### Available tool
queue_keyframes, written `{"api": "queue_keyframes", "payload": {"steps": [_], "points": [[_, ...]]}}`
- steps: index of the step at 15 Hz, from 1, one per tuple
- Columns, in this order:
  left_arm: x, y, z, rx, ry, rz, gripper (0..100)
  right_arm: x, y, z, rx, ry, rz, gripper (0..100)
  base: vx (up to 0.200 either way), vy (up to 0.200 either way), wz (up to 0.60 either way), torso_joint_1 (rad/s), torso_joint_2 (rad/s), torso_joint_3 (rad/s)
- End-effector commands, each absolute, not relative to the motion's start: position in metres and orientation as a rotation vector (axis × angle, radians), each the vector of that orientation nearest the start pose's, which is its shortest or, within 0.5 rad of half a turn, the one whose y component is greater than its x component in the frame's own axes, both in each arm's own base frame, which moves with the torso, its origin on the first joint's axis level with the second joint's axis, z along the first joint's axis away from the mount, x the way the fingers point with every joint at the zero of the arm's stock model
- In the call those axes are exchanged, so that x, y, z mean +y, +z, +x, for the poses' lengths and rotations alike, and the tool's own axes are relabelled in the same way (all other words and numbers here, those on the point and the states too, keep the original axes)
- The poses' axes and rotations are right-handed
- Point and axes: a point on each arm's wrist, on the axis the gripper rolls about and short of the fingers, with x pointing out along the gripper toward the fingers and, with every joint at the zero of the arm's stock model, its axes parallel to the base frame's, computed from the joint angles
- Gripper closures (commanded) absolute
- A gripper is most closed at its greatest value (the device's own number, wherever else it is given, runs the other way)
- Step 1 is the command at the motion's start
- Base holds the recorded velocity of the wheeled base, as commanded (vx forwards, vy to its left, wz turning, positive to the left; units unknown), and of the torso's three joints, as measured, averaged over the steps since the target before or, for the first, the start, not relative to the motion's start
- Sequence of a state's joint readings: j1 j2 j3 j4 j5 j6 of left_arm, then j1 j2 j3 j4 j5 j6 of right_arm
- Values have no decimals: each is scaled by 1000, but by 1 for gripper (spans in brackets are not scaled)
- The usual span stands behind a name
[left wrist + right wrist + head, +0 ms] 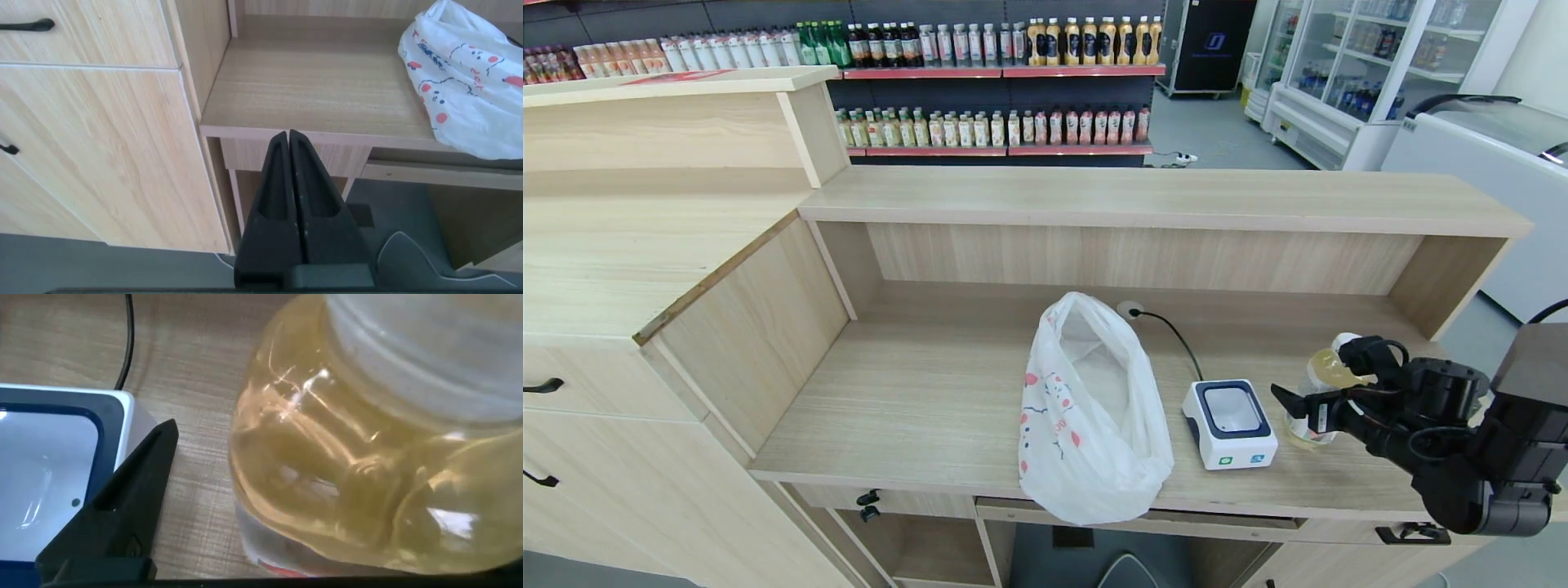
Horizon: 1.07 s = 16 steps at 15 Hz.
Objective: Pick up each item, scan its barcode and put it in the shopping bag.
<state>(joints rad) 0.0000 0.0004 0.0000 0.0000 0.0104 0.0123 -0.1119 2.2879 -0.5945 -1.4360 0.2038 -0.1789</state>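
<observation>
Right gripper [1313,402] is sitting at the bottle [1327,369], jaws wide (gap at one finger [122,508]). Left gripper [289,143] is hanging, jaws closed.

A light wooden counter [915,408] spans the near scene. Far behind stand shelves of drink bottles [980,126], with glass-door coolers [1339,82] far right.

Left claw [289,135] closed, right claw [1311,382] wide.
</observation>
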Motion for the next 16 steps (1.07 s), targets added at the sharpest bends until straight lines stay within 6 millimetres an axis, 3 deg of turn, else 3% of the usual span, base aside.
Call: {"api": "queue_keyframes", "payload": {"steps": [1,9,10,16], "points": [[0,75,-23,0,11,12,100,-34,10,352,258,116,-134,0,0,0,0,0,0,0],[0,75,-23,0,11,12,100,-24,13,367,205,181,-116,0,0,0,0,0,0,0],[0,75,-23,0,11,12,100,-24,13,367,203,204,-114,100,0,0,0,0,0,0],[0,75,-23,0,11,12,100,-25,17,368,190,186,-130,100,0,0,0,0,0,0]]}}
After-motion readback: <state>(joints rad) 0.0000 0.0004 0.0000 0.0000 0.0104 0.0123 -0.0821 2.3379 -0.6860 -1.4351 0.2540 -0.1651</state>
